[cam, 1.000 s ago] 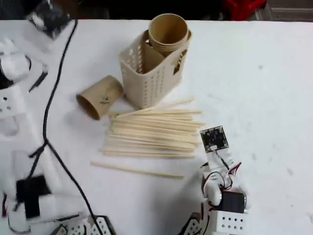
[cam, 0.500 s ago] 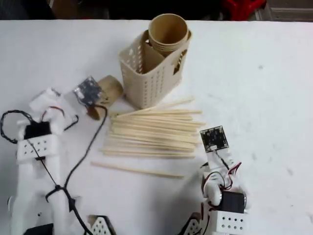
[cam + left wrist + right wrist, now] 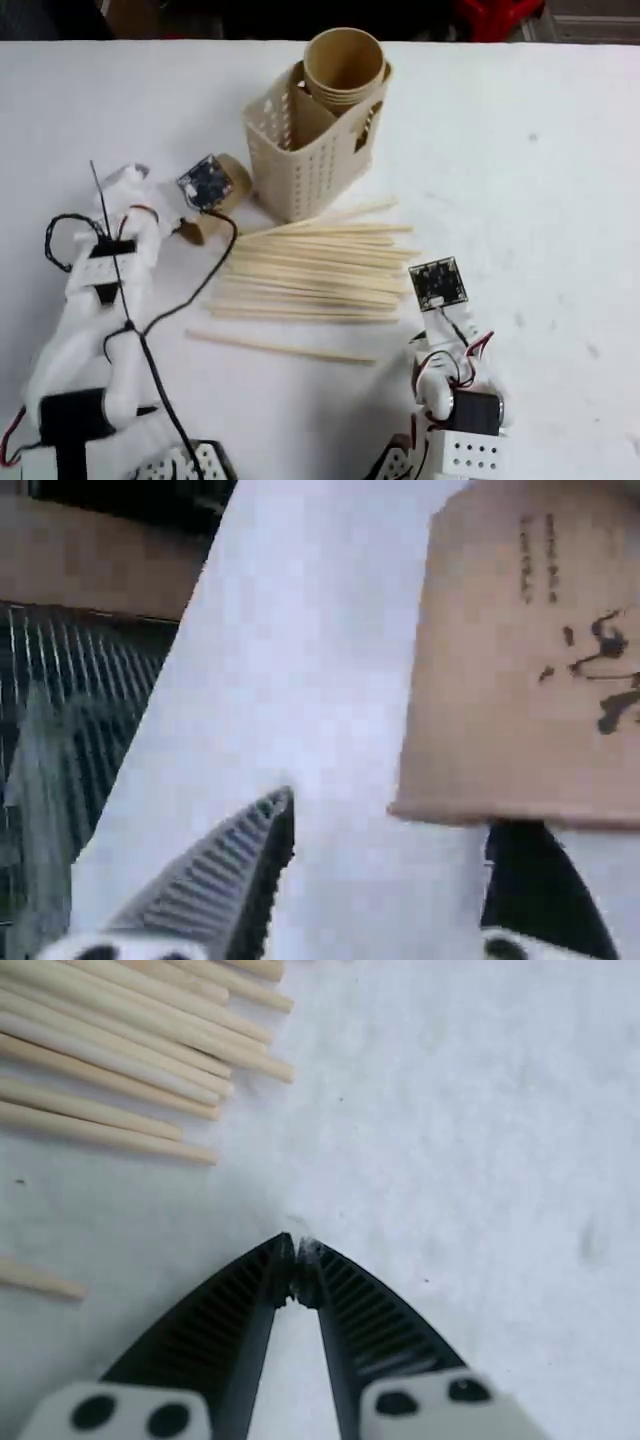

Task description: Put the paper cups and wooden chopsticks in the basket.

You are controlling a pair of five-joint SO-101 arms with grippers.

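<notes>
From above, the basket (image 3: 300, 160) stands on the white surface (image 3: 540, 180) with a stack of paper cups (image 3: 345, 65) in it. One more paper cup (image 3: 222, 200) lies on its side just beside the basket, partly hidden by the left arm (image 3: 105, 270), whose tip is at that cup. The wooden chopsticks (image 3: 315, 270) lie in a loose pile between the two arms, with a single chopstick (image 3: 280, 347) apart from it, nearer the arms' bases. The right arm (image 3: 450, 400) sits at the pile's end. At the left wrist, the left fingers (image 3: 240, 860) are spread wide, and the lying cup's end is just ahead of them, close against one finger. At the right wrist, the right fingers (image 3: 295, 1272) are closed on nothing, tips touching and resting near the surface; the chopstick ends lie ahead and off to one side.
</notes>
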